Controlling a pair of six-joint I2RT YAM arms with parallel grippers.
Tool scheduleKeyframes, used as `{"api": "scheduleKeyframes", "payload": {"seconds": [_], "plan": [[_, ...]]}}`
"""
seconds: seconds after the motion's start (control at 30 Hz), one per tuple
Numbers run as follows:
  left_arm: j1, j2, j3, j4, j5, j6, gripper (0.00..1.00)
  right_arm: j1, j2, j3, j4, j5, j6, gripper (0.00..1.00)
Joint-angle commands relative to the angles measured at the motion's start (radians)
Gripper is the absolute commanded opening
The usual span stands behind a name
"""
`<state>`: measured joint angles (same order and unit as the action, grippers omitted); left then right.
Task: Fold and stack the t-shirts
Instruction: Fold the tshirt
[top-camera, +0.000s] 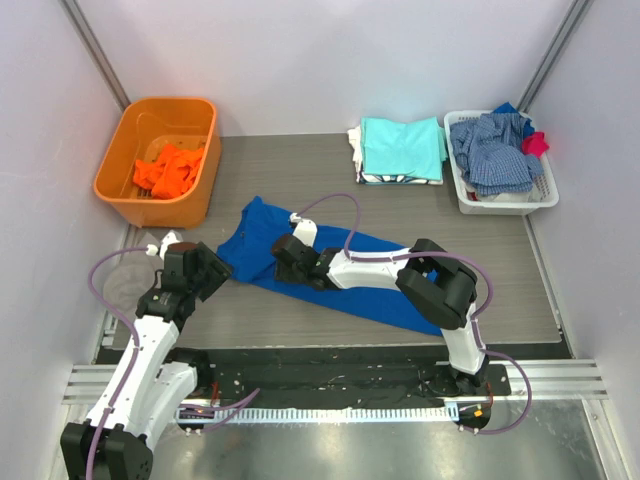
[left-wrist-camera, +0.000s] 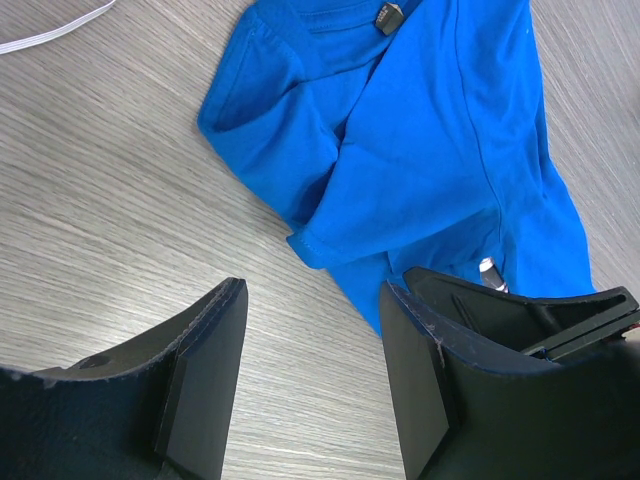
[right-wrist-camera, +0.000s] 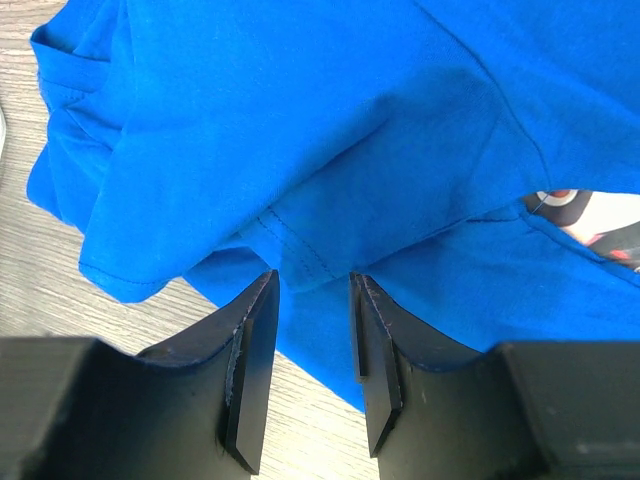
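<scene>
A royal blue t-shirt (top-camera: 345, 275) lies crumpled across the middle of the table. My right gripper (top-camera: 283, 256) is low over its left part. In the right wrist view its jaws (right-wrist-camera: 312, 285) stand apart, with a stitched sleeve hem of the blue t-shirt (right-wrist-camera: 300, 150) lying at the fingertips. A bit of the chest print (right-wrist-camera: 590, 215) shows at the right. My left gripper (top-camera: 215, 270) is at the shirt's left edge. It is open (left-wrist-camera: 315, 300) over bare table, and the blue t-shirt (left-wrist-camera: 420, 130) lies just ahead. A folded aqua t-shirt (top-camera: 402, 148) rests on a white one at the back. An orange t-shirt (top-camera: 170, 170) lies in the bin.
The orange bin (top-camera: 130, 195) stands at the back left. A white basket (top-camera: 505, 205) at the back right holds a blue-and-white checked garment (top-camera: 492, 150) and a small red cloth (top-camera: 537, 143). Walls close in both sides.
</scene>
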<state>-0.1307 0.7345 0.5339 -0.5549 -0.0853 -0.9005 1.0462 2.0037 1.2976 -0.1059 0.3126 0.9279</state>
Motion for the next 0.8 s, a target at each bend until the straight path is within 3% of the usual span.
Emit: {"api": "scheduleKeyframes", "payload": {"seconds": [0.0, 0.43, 0.77], "plan": [[-0.001, -0.01, 0.0, 0.009, -0.002, 0.018, 0.59, 0.009, 0.004, 0.023, -0.002, 0.026, 0.02, 0.42], [0.0, -0.021, -0.008, -0.004, -0.014, 0.025, 0.6, 0.009, 0.046, 0.037, 0.002, 0.017, 0.019, 0.36], [0.0, -0.017, -0.008, -0.002, -0.013, 0.025, 0.6, 0.011, 0.041, 0.032, 0.011, 0.017, 0.009, 0.1]]}}
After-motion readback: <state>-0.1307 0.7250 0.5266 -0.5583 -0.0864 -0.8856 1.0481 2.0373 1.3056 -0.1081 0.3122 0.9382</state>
